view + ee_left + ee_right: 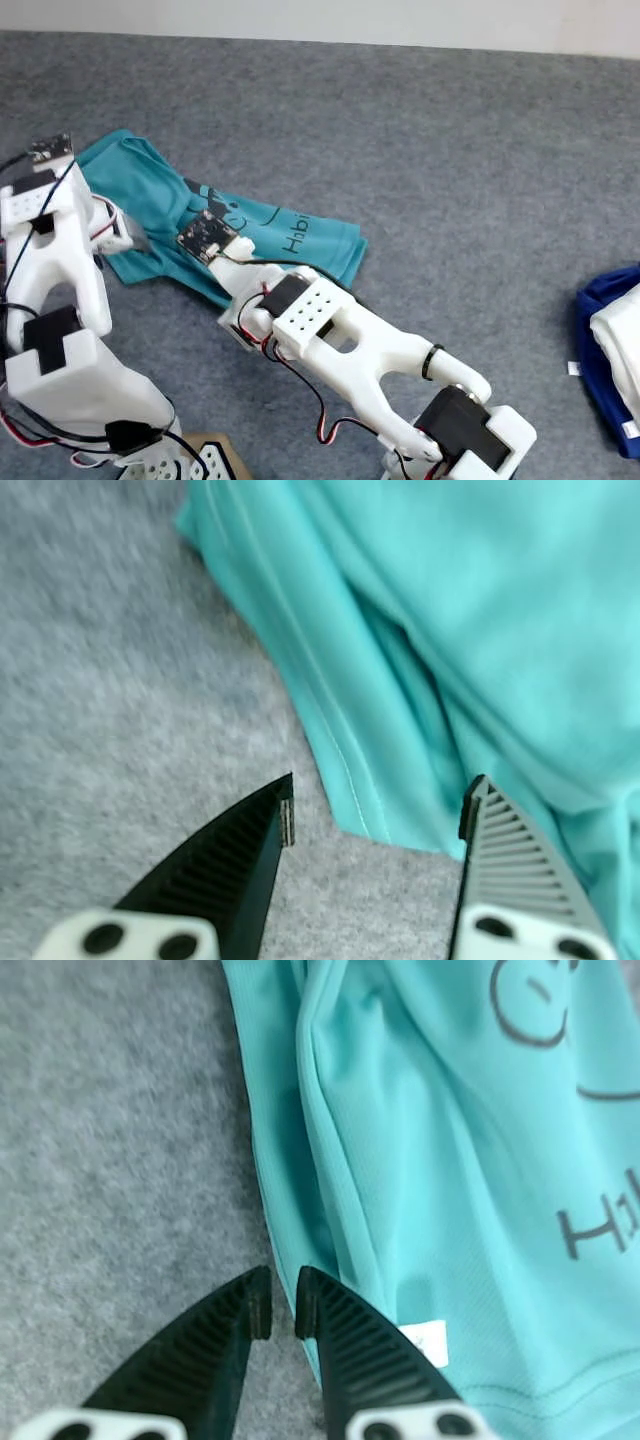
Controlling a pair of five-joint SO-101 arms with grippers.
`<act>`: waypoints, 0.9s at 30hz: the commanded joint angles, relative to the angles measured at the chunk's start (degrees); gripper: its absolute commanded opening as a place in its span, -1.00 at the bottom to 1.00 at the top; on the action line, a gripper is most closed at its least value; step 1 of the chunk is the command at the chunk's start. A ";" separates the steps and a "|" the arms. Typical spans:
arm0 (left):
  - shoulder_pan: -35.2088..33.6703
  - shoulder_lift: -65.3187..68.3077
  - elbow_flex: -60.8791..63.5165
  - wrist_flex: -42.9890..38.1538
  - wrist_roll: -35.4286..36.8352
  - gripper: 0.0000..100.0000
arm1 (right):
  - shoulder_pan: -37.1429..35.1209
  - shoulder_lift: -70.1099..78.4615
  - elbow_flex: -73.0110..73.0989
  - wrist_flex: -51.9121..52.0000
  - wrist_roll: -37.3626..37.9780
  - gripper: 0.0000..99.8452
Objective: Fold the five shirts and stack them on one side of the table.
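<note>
The teal shirt (250,225) lies toward the left edge of the tabletop (450,150), drawn into a long slanted band with its print facing up and its folds still loose. By my reading this shirt's fold is under way, not finished.

The left end effector (383,785) is spread wide over the shirt's hem corner, one tip over bare tabletop and the other over cloth. The right end effector (284,1285) is narrowed to a slit at the shirt's long edge, near a small white label. Whether it pinches cloth I cannot tell.

The next move likely needs both to grip the same edge and carry it across evenly.

At the right edge a blue shirt (597,330) and a white shirt (622,345) lie together, probably the stack.
</note>
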 commanded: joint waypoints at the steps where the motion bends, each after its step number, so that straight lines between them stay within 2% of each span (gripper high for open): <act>1: 0.75 -3.82 4.26 -3.87 -0.62 -0.45 | -0.40 -0.22 -0.40 -0.84 0.79 -0.87; 8: 0.57 -3.82 8.66 -8.00 -0.62 -0.46 | -0.40 -0.22 -0.22 -0.84 0.88 -0.87; 17: -0.40 -3.74 8.84 -8.09 -0.62 -0.47 | -0.40 -0.22 -0.22 -0.84 0.88 -0.87; 21: 0.04 -3.74 8.84 -8.09 -0.62 -0.63 | -0.40 -0.22 -0.22 -0.84 0.88 -0.87; 25: 0.04 -3.74 8.84 -8.09 -0.62 -0.99 | -0.40 -0.22 -0.22 -0.92 0.88 -0.87; 27: 0.04 -3.74 8.84 -8.00 -0.62 -0.95 | -0.40 -0.22 -0.22 -0.92 0.88 -0.87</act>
